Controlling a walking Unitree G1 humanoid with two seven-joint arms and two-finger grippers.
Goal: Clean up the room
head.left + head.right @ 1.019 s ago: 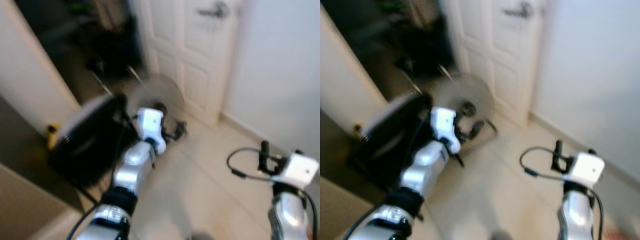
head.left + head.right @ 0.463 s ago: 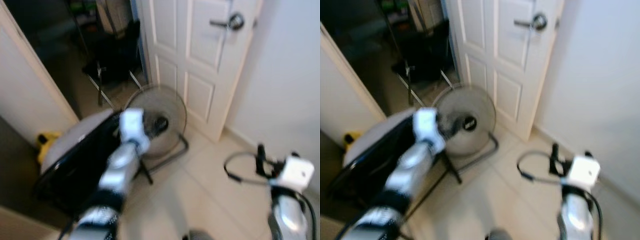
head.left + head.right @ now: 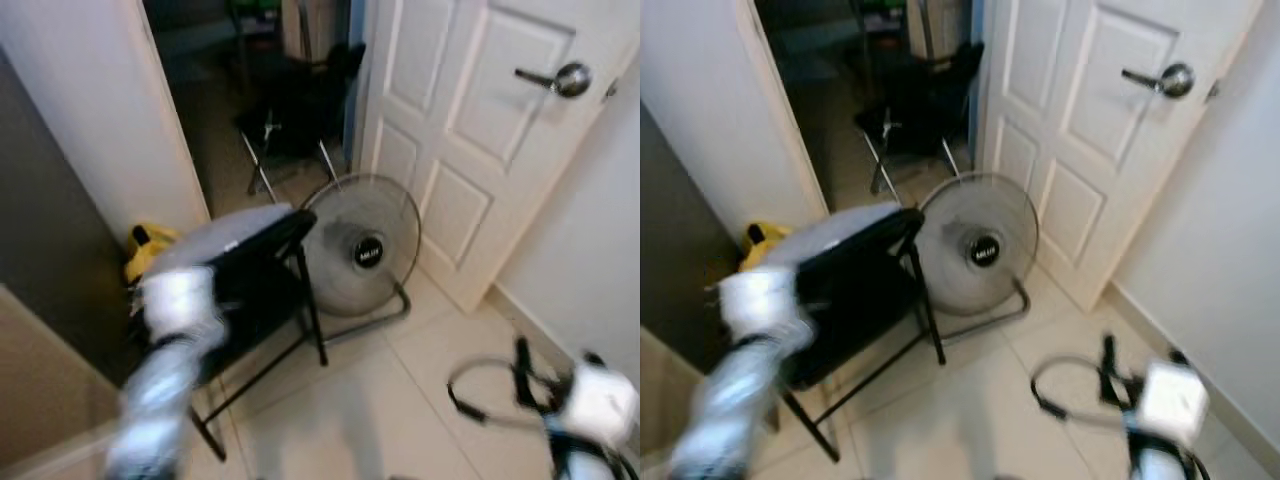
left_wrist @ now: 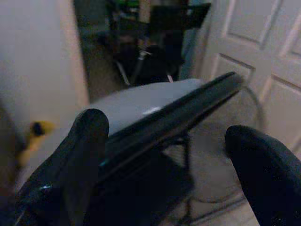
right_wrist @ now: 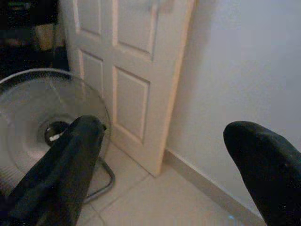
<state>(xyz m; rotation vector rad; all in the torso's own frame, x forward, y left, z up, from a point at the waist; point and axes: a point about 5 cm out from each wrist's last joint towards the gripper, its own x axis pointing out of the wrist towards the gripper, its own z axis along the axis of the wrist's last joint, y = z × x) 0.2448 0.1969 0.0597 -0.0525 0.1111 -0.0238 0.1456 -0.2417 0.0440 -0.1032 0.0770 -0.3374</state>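
Observation:
A black folding chair with a grey cushion-like thing on it stands by the doorway. A round floor fan (image 3: 362, 245) stands right beside it, in front of the white door (image 3: 480, 130). My left arm (image 3: 170, 340) is a blur low on the left, short of the chair. My left gripper (image 4: 167, 136) is open and faces the chair, holding nothing. My right gripper (image 5: 167, 132) is open too, low on the right, pointing at the fan (image 5: 42, 113) and the door's foot.
A yellow object (image 3: 145, 248) lies on the floor behind the near chair, by the wall. A black folding chair (image 3: 295, 110) stands in the dark room past the doorway. The door has a metal lever handle (image 3: 565, 80). Pale tiles (image 3: 380, 400) spread between my arms.
The view has swung, so the doorway and fan sit differently in the picture. My left arm has dropped back from near the fan to the lower left. The right arm stays low.

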